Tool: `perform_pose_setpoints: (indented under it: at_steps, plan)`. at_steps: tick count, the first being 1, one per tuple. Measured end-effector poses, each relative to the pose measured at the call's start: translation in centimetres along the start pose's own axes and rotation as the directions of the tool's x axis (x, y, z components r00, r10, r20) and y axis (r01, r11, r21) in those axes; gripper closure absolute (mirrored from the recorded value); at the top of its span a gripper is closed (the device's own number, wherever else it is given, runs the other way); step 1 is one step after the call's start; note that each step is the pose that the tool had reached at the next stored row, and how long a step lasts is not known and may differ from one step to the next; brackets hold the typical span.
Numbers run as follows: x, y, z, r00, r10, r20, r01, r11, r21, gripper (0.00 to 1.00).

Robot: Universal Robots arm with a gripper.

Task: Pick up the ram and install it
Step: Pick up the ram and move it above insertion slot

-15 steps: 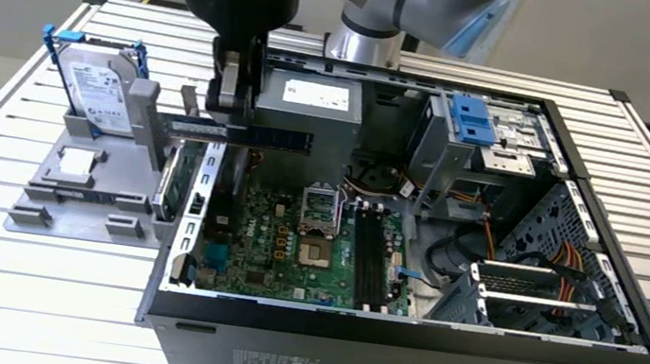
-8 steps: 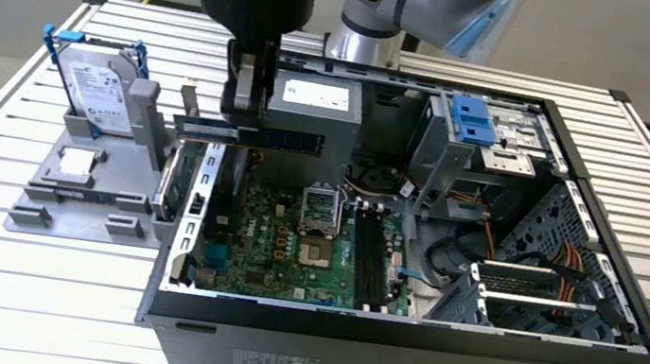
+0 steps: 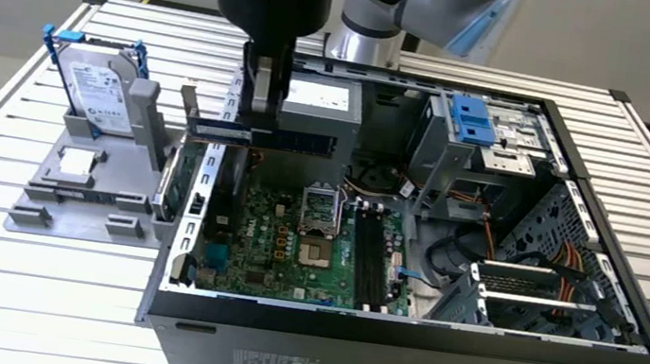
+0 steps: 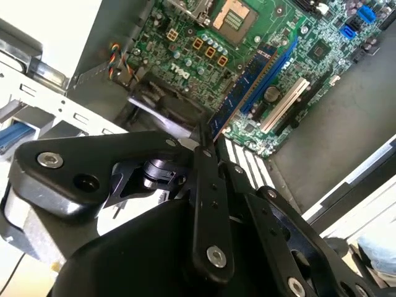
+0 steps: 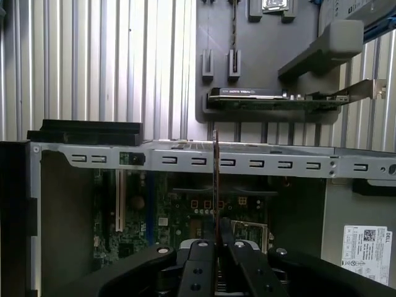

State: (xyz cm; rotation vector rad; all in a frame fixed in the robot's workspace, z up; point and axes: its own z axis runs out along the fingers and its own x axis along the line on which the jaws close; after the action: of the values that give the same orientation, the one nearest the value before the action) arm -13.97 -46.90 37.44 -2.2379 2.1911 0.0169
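The ram (image 3: 299, 141) is a thin dark blue stick held level above the open computer case (image 3: 405, 337), over its rear left part in the exterior view. My gripper (image 3: 259, 125) is shut on it near its middle, coming down from above. In the first wrist view the ram (image 5: 215, 179) shows edge-on, rising from between the fingers of the gripper (image 5: 216, 240). In the second wrist view the ram (image 4: 238, 93) reaches out from the gripper (image 4: 207, 145) over the green motherboard (image 4: 204, 37). Black memory slots (image 3: 371, 265) lie on the motherboard (image 3: 277, 252), lower and to the exterior view's right.
A grey fixture (image 3: 80, 205) on the slatted table holds a silver hard drive with blue rails (image 3: 102, 89). A green expansion card (image 5: 266, 102) stands in that fixture. Drive cage (image 3: 485, 133), cables and the case walls surround the motherboard.
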Motion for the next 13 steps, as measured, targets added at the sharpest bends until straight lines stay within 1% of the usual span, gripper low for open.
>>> perform_pose_setpoints:
  at_steps: [13]
  plan:
    - [0.04,-2.20,0.00,1.0000,0.000,0.0000,0.000,1.0000,0.0000,1.00]
